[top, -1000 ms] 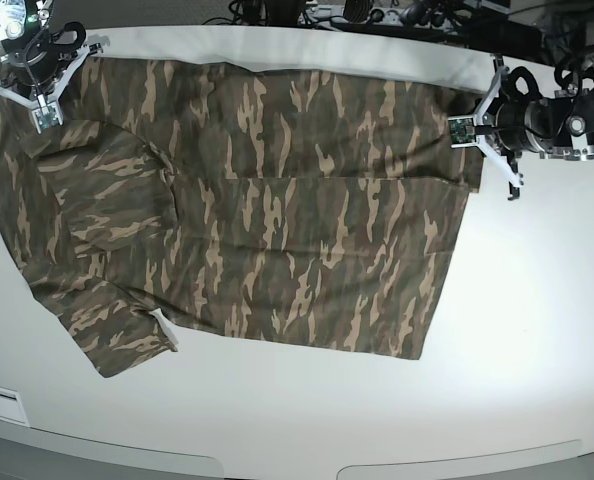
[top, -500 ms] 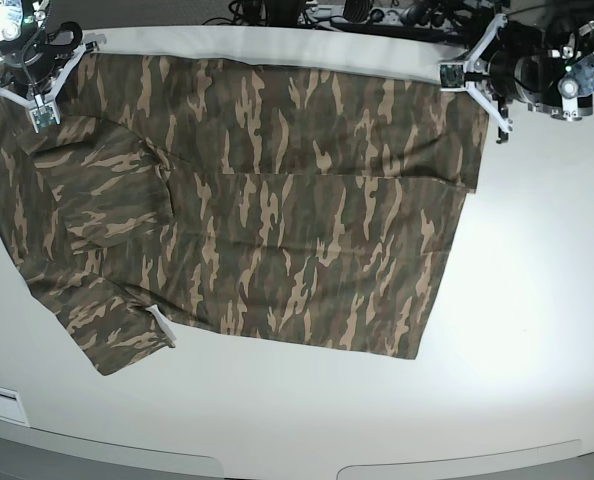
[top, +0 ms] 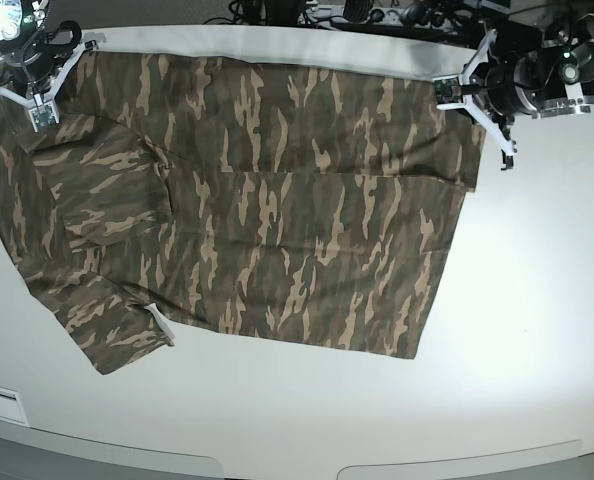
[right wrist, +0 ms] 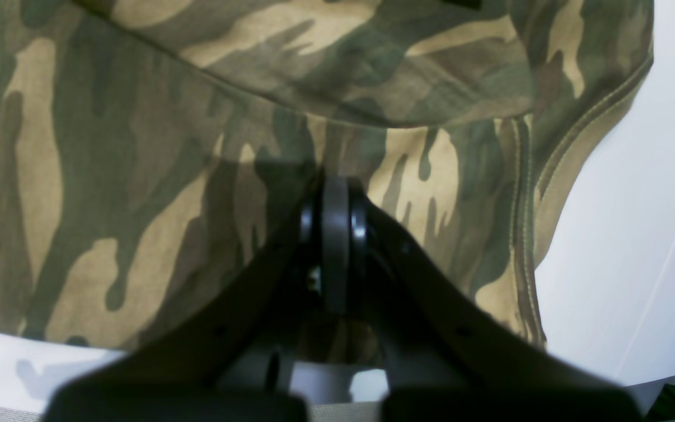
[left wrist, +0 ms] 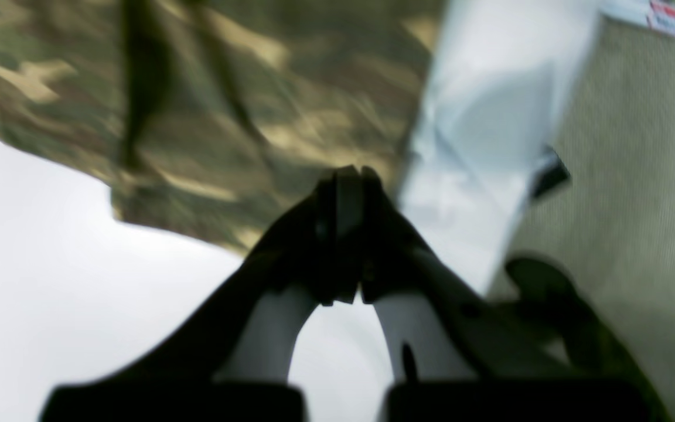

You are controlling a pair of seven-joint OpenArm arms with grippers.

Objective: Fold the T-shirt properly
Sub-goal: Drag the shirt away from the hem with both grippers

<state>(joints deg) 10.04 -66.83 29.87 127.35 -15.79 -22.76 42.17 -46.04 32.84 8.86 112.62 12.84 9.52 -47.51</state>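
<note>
The camouflage T-shirt point(top: 277, 230) hangs from both my grippers over the white table point(top: 537, 300), with a straight fold edge running along its far part and a sleeve at the near left. My right gripper point(top: 34, 88) holds the shirt's far left corner. In the right wrist view it point(right wrist: 336, 187) is shut, with the cloth point(right wrist: 109, 193) pinched between its fingers. My left gripper point(top: 474, 92) is at the shirt's far right corner. The blurred left wrist view shows it point(left wrist: 346, 176) shut on the shirt's edge point(left wrist: 197, 117).
Dark cables and equipment point(top: 377, 15) crowd the space beyond the table's far edge. A small white label point(top: 162, 325) sticks out by the near sleeve. Grey carpet point(left wrist: 636, 176) shows past the table edge in the left wrist view.
My left arm has risen slightly with the shirt's far right corner. The right arm shifted slightly toward the far edge. The shirt hangs as before.
</note>
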